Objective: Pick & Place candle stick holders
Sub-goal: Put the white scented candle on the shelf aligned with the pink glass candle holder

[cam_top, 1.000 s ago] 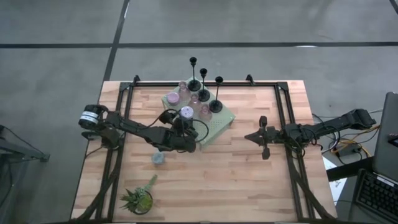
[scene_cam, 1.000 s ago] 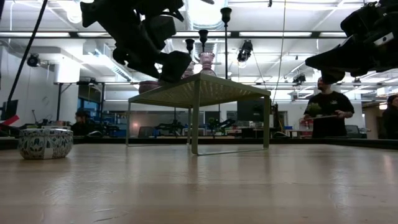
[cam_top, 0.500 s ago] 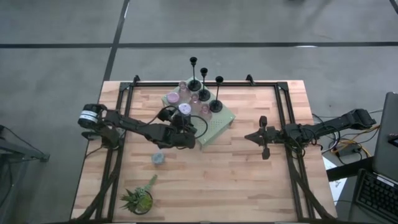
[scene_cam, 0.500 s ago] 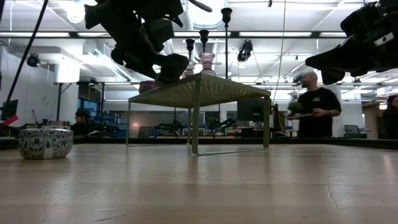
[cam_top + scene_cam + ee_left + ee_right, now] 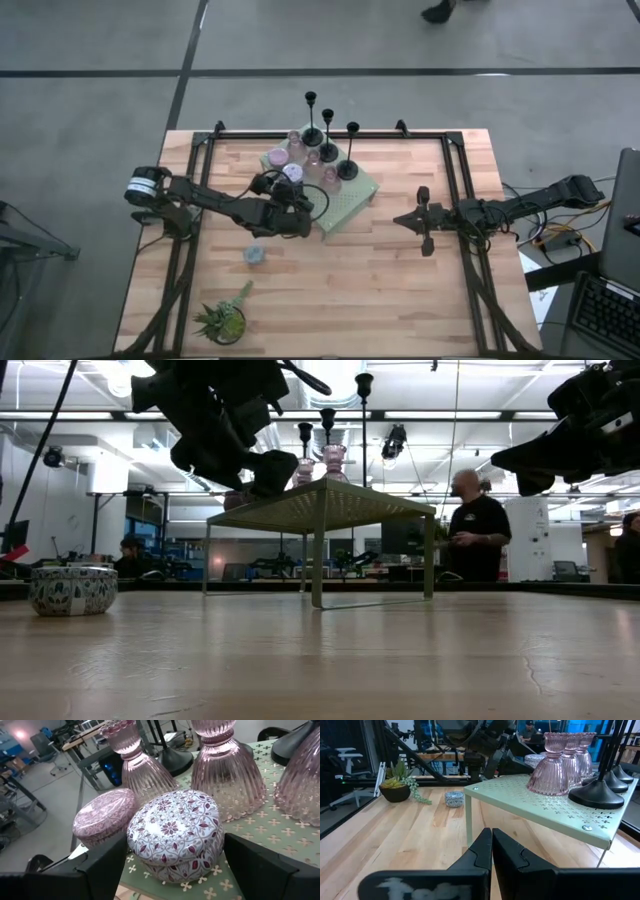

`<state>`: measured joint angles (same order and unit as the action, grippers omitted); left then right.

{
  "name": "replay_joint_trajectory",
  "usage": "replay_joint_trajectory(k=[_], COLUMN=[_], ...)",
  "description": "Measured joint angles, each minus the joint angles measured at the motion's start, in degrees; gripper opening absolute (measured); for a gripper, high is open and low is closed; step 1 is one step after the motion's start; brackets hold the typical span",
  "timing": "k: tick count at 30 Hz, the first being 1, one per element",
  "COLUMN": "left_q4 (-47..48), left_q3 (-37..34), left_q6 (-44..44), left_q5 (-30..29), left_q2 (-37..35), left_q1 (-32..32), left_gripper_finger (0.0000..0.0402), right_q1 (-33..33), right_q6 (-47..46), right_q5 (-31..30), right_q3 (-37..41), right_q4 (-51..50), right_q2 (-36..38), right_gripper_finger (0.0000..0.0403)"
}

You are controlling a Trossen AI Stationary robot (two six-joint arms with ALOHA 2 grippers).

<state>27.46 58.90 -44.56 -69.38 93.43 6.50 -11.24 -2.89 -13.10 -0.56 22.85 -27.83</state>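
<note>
Left gripper (image 5: 172, 865) at near edge of green perforated stand (image 5: 345, 205), fingers spread wide on either side of patterned lidded cup (image 5: 175, 834), clamped. Cup sits on stand, at edge. Just beside: second pink cup (image 5: 104, 817). Behind: ribbed pink glass holders (image 5: 227, 770), close-packed. Black stemmed holders (image 5: 348, 160) at far side. Blue-grey cup (image 5: 255, 255) on table.

Risk: finger clips neighbour cup or glass on opening; cup tips off edge. Right gripper (image 5: 491, 851) clenched, empty, idle well apart.
</note>
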Motion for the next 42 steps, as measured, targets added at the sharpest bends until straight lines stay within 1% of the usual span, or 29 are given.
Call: replay_joint_trajectory(k=[9, 19, 27, 31, 37, 42], left_q4=[0.0, 0.1, 0.0, -0.1, -0.4, -0.5], left_q3=[0.0, -0.1, -0.1, -0.1, -0.1, 0.4], left_q6=[0.0, 2.4, 1.2, 2.2, 2.6, 4.0], left_q5=[0.6, 2.1, 2.8, 2.6, 2.4, 0.3], left_q2=[-0.2, -1.6, -1.6, -1.6, -1.6, -1.6], left_q1=[0.0, 0.0, 0.0, 0.1, 0.9, 1.0], left_gripper_finger=[0.0326, 0.0326, 0.0358, 0.0370, 0.0371, 0.0373], right_q1=[0.0, 0.0, 0.0, 0.0, 0.0, 0.0], right_q6=[0.0, 0.0, 0.0, 0.0, 0.0, 0.0], right_q5=[0.0, 0.0, 0.0, 0.0, 0.0, 0.0], right_q3=[0.0, 0.0, 0.0, 0.0, 0.0, 0.0], right_q4=[0.0, 0.0, 0.0, 0.0, 0.0, 0.0], right_q2=[0.0, 0.0, 0.0, 0.0, 0.0, 0.0], right_gripper_finger=[0.0008, 0.0008, 0.0008, 0.0008, 0.0008, 0.0008])
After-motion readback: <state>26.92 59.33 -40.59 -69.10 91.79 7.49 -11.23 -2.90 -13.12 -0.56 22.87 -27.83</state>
